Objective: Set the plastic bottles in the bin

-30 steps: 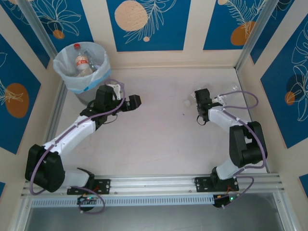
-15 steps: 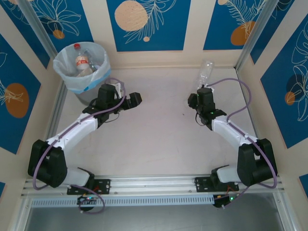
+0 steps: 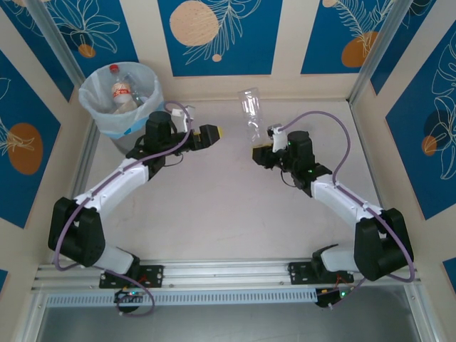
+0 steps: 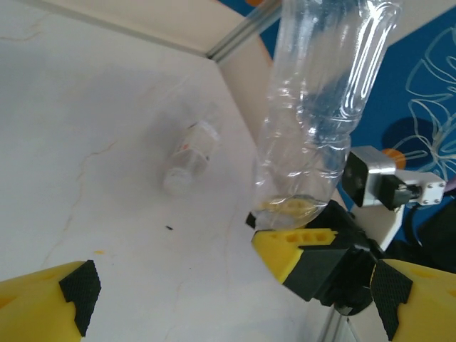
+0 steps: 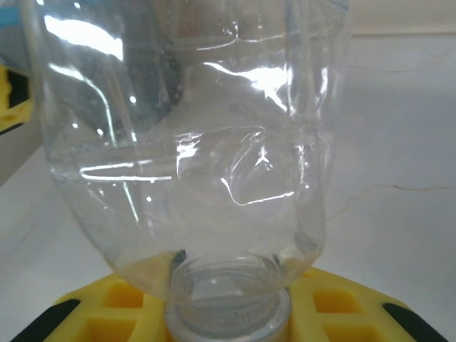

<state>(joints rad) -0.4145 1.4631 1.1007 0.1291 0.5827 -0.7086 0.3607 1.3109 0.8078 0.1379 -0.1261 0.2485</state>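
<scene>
The table (image 3: 228,206) is closed in by patterned walls (image 3: 217,35) on the far, left and right sides, and a metal rail (image 3: 228,271) runs along its near edge behind the two arm bases; the one bin (image 3: 96,107) stands in the far-left corner, close against the left wall, its bag-lined mouth open upward; at least two bottles lie inside it, one of them the red-capped bottle (image 3: 118,90) with a red and white label; the broad middle of the table between the two arms is bare, with open room from the rail up to the far wall; the right gripper (image 3: 258,151) is clamped on the neck of one clear bottle (image 3: 249,114), neck down between the yellow fingers (image 5: 107,313) and base pointing up, raised off the table near the far wall's middle; the left gripper (image 3: 211,134) stands just right of the bin with its jaws spread wide and nothing between them, facing the clear bottle across a short gap; in the left wrist view one more small bottle (image 4: 189,157) lies on its side on the table beyond the clear bottle, apart from both grippers and well clear of the right wall.
</scene>
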